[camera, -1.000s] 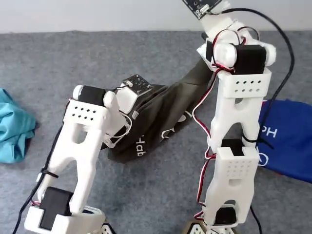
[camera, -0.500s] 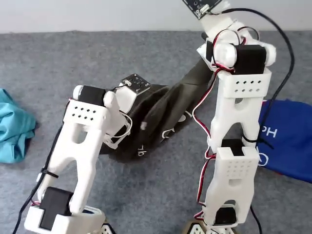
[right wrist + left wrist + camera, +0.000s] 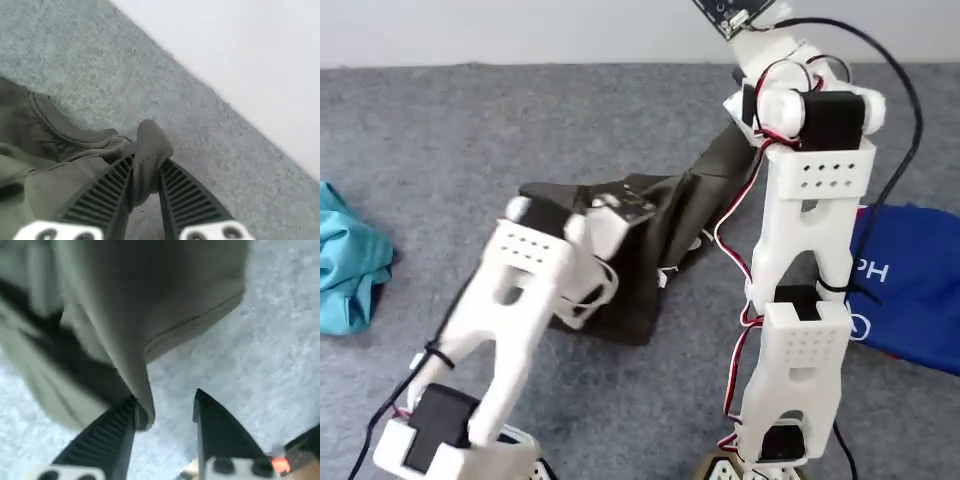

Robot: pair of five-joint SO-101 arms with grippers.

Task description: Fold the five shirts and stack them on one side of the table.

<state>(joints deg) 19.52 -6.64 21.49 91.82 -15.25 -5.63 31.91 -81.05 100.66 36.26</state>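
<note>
shirt: dark shirt mid-table, one end lifted, rest trailing on the table | jaws: right gripper clamped on a fold near the collar; left gripper jaws apart, hem against one finger | handling: likely soft, light, limp; pinch hem corners | around: teal shirt well apart; blue shirt near, may crowd

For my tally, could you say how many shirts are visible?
3: olive shirt mid-table, teal shirt at the left edge, blue shirt at the right; others may be hidden.

The high view looks down over the table; both wrist views face the same shirt, close up.
</note>
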